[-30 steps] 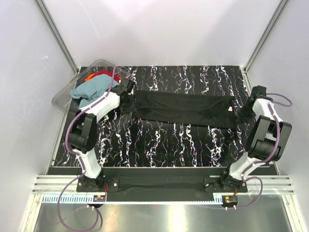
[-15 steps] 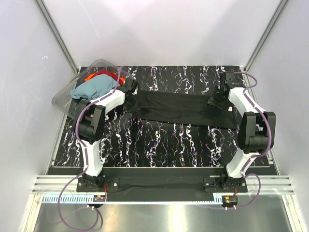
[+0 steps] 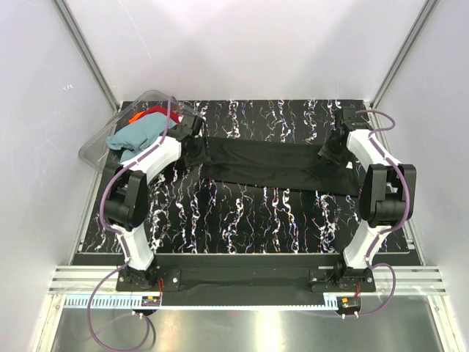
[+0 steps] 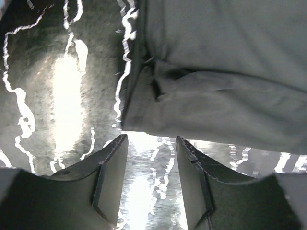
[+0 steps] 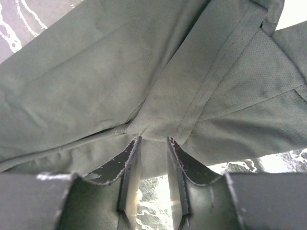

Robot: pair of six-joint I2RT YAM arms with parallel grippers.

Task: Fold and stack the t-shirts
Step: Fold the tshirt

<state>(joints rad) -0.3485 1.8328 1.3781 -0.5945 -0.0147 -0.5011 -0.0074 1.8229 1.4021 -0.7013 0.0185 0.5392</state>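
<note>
The black t-shirt (image 3: 278, 165) lies folded into a long strip across the middle of the table. My left gripper (image 3: 198, 149) is at its left end; in the left wrist view (image 4: 151, 139) its jaws are open with only table between them, and the shirt's edge (image 4: 201, 110) lies just beyond the fingertips. My right gripper (image 3: 330, 150) is on the shirt's far right part; in the right wrist view (image 5: 153, 140) the jaws are open, with a fold of the black cloth (image 5: 158, 110) just at their tips. The teal-blue t-shirt (image 3: 139, 136) and the red-orange t-shirt (image 3: 152, 114) lie bunched in the tub.
The clear plastic tub (image 3: 94, 149) sits tilted at the table's back left corner, next to the left arm. White walls and metal posts close in the back and sides. The black marbled tabletop (image 3: 249, 220) shows in front of the shirt.
My right arm swung from the shirt's right end in over its far right part. My left gripper shifted slightly at the shirt's left end.
</note>
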